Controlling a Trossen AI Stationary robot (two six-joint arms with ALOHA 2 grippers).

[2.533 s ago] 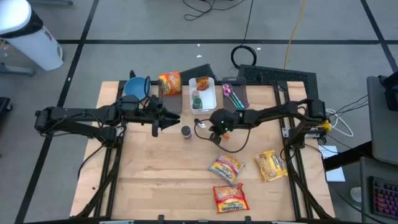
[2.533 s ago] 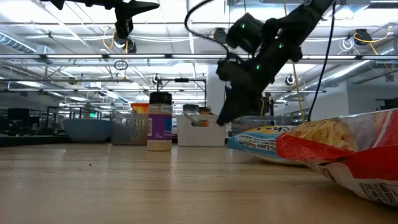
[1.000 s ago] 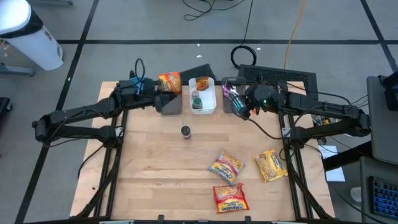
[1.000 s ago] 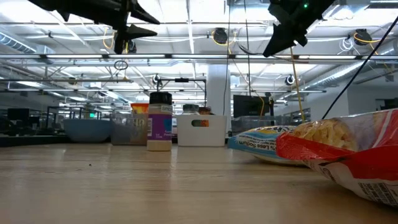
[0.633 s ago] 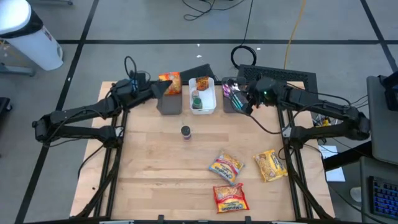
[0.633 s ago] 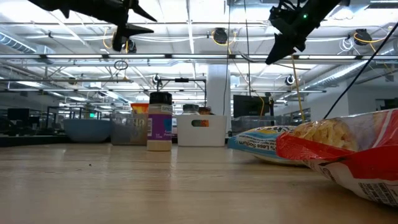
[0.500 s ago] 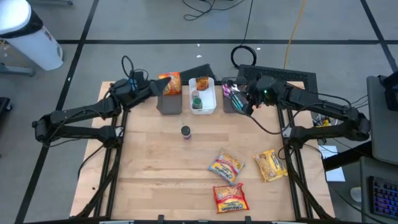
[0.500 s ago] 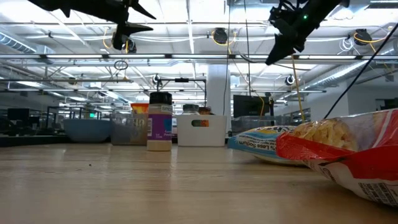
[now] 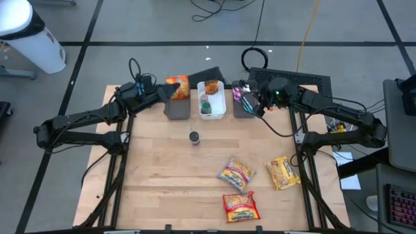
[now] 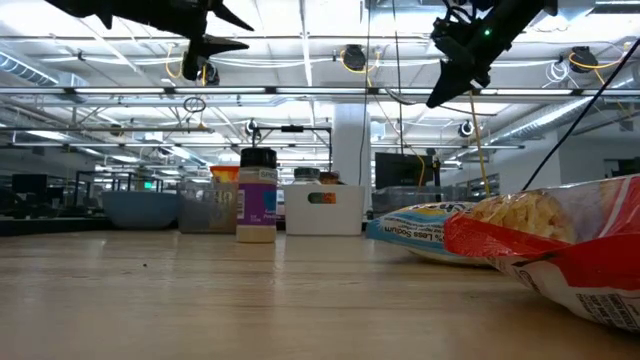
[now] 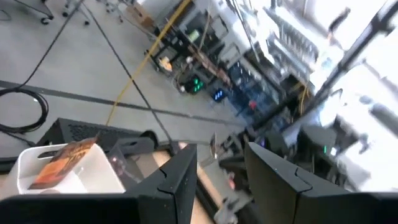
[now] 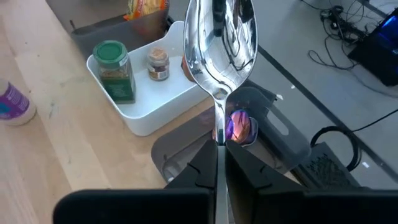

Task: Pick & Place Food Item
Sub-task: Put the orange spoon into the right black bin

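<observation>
A polished metal spoon [image 12: 219, 37], its bowl mirror-bright, stood clamped in the right pincer [image 12: 218, 149] above the dark grey utensil bin [image 12: 249, 146] at the table's [image 9: 169, 175] far edge. Just beside that bin sat a white plastic tray [image 12: 152, 102] with a green-lidded jar [image 12: 116, 79] and a small spice jar [image 12: 157, 64]. A purple-labelled bottle [image 9: 194, 138] stood alone mid-table, and three crinkly noodle packets [image 9: 236, 174] lay nearer the front. The left pincer [image 11: 214, 180] hung apart, empty, over the far left.
</observation>
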